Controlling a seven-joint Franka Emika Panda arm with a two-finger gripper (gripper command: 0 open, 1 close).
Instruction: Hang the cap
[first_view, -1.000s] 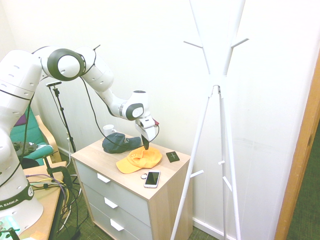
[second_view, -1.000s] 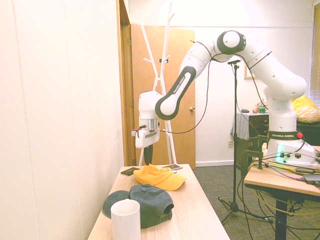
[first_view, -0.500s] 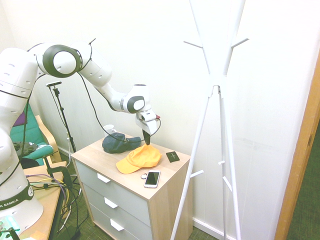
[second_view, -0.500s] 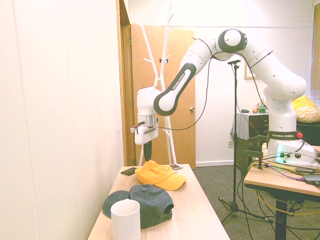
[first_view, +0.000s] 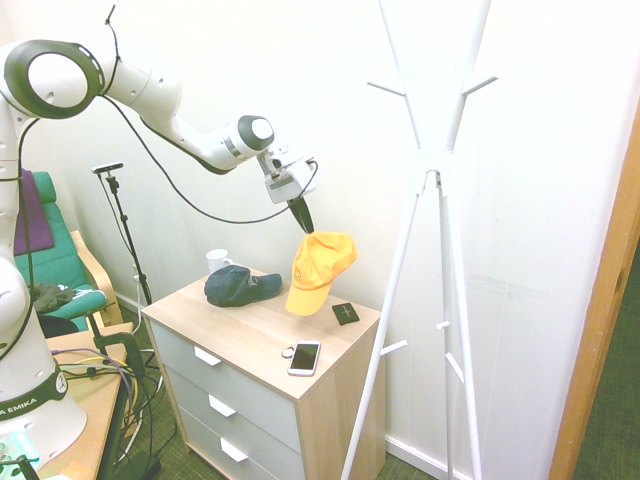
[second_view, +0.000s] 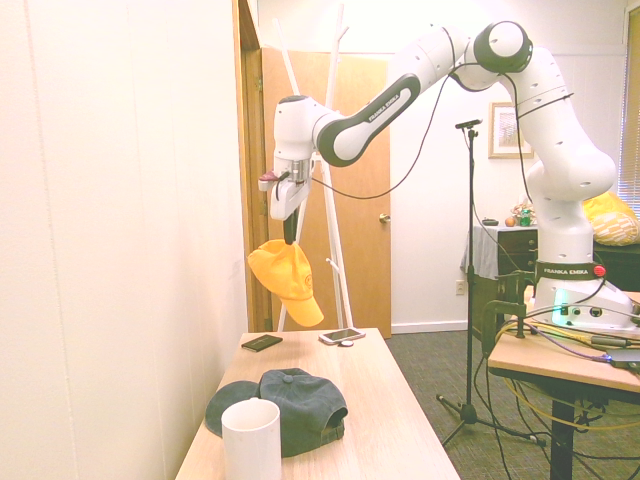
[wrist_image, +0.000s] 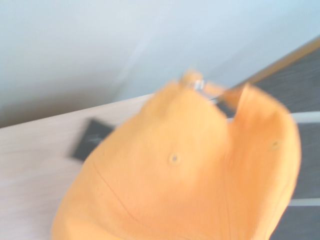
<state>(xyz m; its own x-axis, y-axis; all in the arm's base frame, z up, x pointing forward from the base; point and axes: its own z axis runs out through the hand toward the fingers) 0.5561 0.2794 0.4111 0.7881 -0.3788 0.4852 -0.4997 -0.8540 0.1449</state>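
The yellow-orange cap (first_view: 318, 268) hangs in the air above the wooden dresser top (first_view: 250, 335), brim pointing down. My gripper (first_view: 305, 228) is shut on its top edge, well above the dresser. From the other side the cap (second_view: 286, 280) dangles below the gripper (second_view: 289, 238), just in front of the white coat stand (second_view: 325, 170). Up close, the cap (wrist_image: 185, 175) fills most of the blurred wrist view. The coat stand (first_view: 432, 180) rises to the right of the dresser, its pegs bare.
A dark navy cap (first_view: 238, 285) and a white mug (first_view: 217, 260) sit at the dresser's back left. A phone (first_view: 304, 357) lies near the front edge and a small black square (first_view: 345, 313) at the back right. The wall runs close behind.
The gripper closed on the cap where it lay on the dresser and has lifted it high off the surface, moving up and towards the coat stand.
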